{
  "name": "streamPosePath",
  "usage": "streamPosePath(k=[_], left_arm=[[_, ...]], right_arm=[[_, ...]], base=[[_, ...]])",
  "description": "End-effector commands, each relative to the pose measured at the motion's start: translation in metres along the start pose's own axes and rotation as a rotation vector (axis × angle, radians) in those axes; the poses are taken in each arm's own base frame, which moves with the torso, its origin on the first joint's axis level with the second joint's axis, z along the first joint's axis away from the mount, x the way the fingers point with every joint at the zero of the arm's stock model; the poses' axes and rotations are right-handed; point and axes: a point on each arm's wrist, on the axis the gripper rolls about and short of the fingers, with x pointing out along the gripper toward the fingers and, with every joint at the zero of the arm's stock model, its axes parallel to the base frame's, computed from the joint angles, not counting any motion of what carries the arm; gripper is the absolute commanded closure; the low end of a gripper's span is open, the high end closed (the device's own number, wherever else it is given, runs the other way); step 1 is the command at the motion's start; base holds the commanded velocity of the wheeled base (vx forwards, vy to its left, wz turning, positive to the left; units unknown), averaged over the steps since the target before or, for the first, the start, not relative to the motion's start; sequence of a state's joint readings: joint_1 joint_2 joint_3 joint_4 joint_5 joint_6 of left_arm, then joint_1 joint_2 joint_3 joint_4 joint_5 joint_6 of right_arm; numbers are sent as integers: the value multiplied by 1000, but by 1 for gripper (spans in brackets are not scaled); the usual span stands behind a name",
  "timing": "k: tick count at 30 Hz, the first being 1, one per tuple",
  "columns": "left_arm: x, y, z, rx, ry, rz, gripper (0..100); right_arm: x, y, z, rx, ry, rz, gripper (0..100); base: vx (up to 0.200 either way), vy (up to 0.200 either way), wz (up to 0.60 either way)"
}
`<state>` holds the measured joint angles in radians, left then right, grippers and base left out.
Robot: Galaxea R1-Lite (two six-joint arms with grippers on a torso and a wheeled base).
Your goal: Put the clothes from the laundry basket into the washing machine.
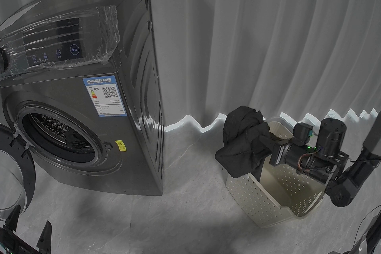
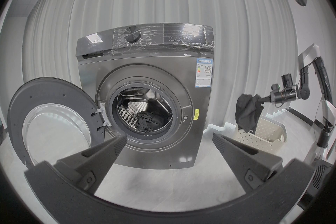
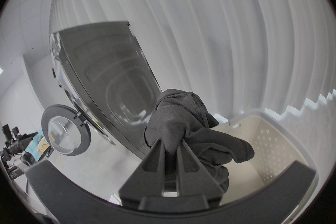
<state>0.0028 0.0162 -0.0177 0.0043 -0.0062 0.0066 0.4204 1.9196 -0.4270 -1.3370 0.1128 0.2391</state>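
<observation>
- On the left, in front of the long white curtain (image 1: pixel 258 28), the big grey washing machine (image 1: pixel 79 108) stands on the pale floor (image 1: pixel 190 207).
- Its round door (image 2: pixel 52 112) is swung wide open to the side, and some dark clothes (image 2: pixel 148 119) lie down inside the shiny drum.
- The cream laundry basket (image 1: pixel 274 203) sits on the floor to the right of the machine, well apart from it and close to the curtain.
- A black piece of clothing (image 1: pixel 242 147) hangs in the air in a bunch, over the basket's rim on the side toward the machine.
- The right fingers (image 3: pixel 150 172) are squeezed close together and pinch the top of the black piece of clothing.
- The left fingers (image 2: pixel 98 158) are spread wide apart with nothing between them, low down in front of the open machine.
</observation>
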Motion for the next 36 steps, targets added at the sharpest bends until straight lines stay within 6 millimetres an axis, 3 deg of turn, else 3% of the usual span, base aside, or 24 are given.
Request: streamPosePath(k=[1,9,14,22,36], left_arm=[[0,0,-5,1,0,0,0],[0,0,-5,0,0,0,0],[0,0,-5,1,0,0,0],[0,0,-5,1,0,0,0],[0,0,-5,0,0,-1,0]], right_arm=[[-45,34,47,-24,-186,77,100],[-82,63,65,-27,-194,116,100],[-87,58,66,-64,-194,86,100],[-92,47,62,-127,-194,-13,100],[-94,46,61,-149,-203,-91,100]], base=[[0,0,0],[-50,0,0],[-200,0,0],[0,0,0],[0,200,0]])
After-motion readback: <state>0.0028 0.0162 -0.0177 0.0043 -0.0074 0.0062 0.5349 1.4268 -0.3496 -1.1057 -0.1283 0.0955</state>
